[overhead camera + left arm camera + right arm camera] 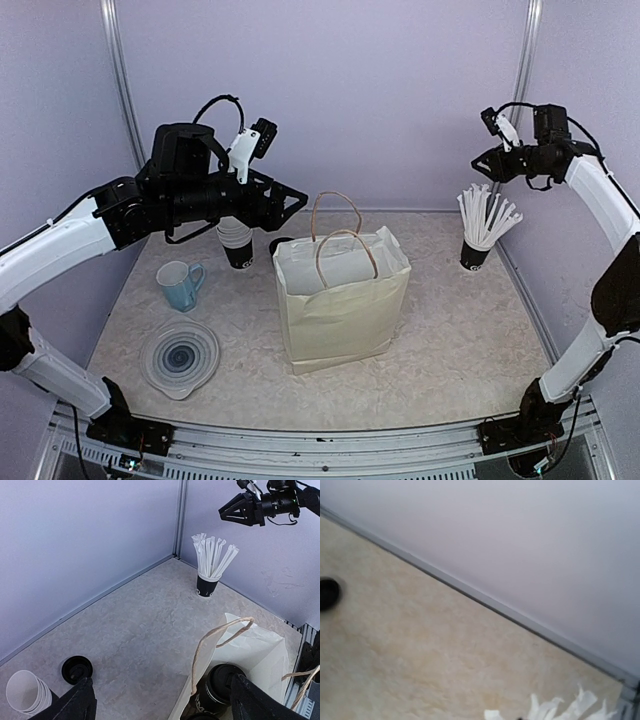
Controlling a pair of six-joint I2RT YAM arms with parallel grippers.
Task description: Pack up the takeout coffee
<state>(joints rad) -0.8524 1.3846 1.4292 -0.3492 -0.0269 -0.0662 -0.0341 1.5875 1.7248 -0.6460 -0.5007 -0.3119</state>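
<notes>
A black lidded coffee cup point(220, 690) with white lettering stands inside the cream paper bag point(340, 300), near its back left corner. The rim of a second lid point(200, 717) shows at the lower edge of the left wrist view. I cannot make out the carrier tray. My left gripper point(161, 678) is open wide and empty above the bag's left rim; it also shows in the top view point(295, 203). My right gripper point(478, 162) hovers high above the cup of straws; its fingers do not show in its wrist view.
A black cup of white straws point(478, 240) stands at the back right. A nested stack of lidless cups point(237, 243) and a loose black lid point(76, 669) sit behind the bag's left. A blue mug point(180, 285) and a grey plate point(180, 355) lie front left.
</notes>
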